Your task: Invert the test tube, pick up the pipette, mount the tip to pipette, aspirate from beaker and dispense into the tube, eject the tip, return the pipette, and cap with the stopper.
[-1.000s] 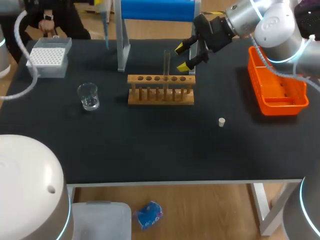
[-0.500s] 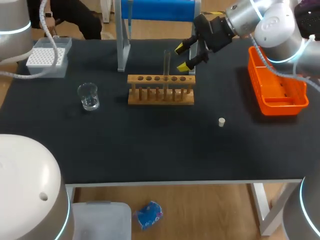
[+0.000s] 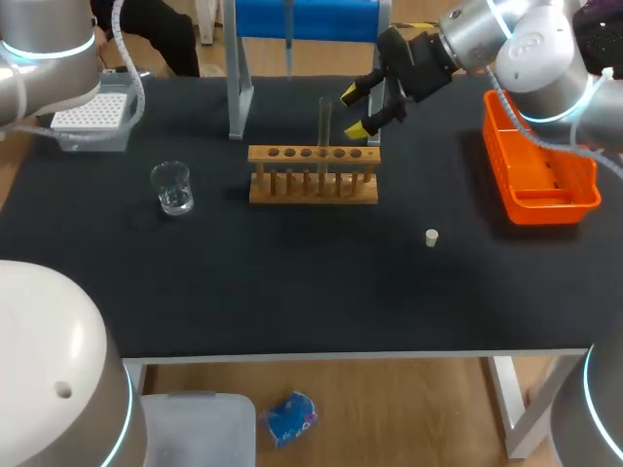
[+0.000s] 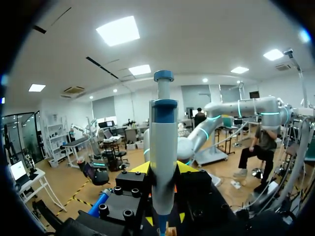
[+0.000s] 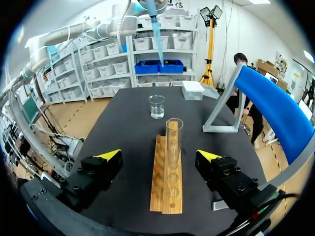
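left end effector (image 4: 163, 171) pinching the pipette (image 4: 163, 128): body upright between the yellow tips, held up off the tabletop (image 3: 292, 282). right end effector (image 5: 160, 156) spread wide, touching nothing. test tube (image 5: 173, 140) stands upright in the wooden rack (image 5: 165, 182) just ahead of it, in line with the gap. beaker (image 5: 156, 106) is further ahead, past the rack's far end. stopper (image 3: 431, 237) lies on the tabletop, well apart from both.

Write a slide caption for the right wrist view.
Open right pincer flanks the upright test tube in its wooden rack; beaker beyond, pipette hanging above.
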Action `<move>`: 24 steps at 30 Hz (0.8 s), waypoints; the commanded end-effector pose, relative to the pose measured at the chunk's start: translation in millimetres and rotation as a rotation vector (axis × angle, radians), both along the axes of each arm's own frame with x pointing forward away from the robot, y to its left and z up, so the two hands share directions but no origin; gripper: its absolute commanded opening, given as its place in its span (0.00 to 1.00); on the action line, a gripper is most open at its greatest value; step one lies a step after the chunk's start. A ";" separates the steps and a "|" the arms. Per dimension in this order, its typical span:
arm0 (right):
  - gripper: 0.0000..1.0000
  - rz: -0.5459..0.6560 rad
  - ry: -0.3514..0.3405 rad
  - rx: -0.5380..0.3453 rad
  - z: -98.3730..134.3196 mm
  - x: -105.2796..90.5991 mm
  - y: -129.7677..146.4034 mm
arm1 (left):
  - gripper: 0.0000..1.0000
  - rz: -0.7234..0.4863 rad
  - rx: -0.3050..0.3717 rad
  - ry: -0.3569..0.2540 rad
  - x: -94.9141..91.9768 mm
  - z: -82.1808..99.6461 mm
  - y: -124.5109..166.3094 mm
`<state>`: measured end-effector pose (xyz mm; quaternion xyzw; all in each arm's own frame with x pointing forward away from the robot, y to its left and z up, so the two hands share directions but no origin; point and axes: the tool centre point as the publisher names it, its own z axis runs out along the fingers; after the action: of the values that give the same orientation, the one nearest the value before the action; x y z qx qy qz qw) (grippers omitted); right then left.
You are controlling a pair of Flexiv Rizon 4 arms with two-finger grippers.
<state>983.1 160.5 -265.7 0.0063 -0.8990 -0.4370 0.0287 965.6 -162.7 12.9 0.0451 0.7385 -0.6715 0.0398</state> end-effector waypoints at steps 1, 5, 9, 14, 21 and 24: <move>1.00 0.002 0.002 -0.002 0.5 0.7 0.0 | 0.00 -0.009 0.003 0.001 3.2 0.5 0.1; 1.00 0.002 0.002 -0.002 0.5 0.7 0.0 | 0.00 -0.009 0.003 0.001 3.2 0.5 0.1; 1.00 0.002 0.002 -0.002 0.5 0.7 0.0 | 0.00 -0.009 0.003 0.001 3.2 0.5 0.1; 1.00 0.002 0.002 -0.002 0.5 0.7 0.0 | 0.00 -0.009 0.003 0.001 3.2 0.5 0.1; 1.00 0.002 0.002 -0.002 0.5 0.7 0.0 | 0.00 -0.029 -0.016 0.021 6.5 0.3 -4.7; 1.00 0.002 0.002 -0.002 0.5 0.7 0.0 | 0.00 -0.045 -0.033 0.047 10.3 -0.8 -11.4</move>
<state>983.1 160.6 -265.7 0.0064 -0.8990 -0.4370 0.0287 965.6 -168.3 15.4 0.0393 0.7277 -0.6846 0.0154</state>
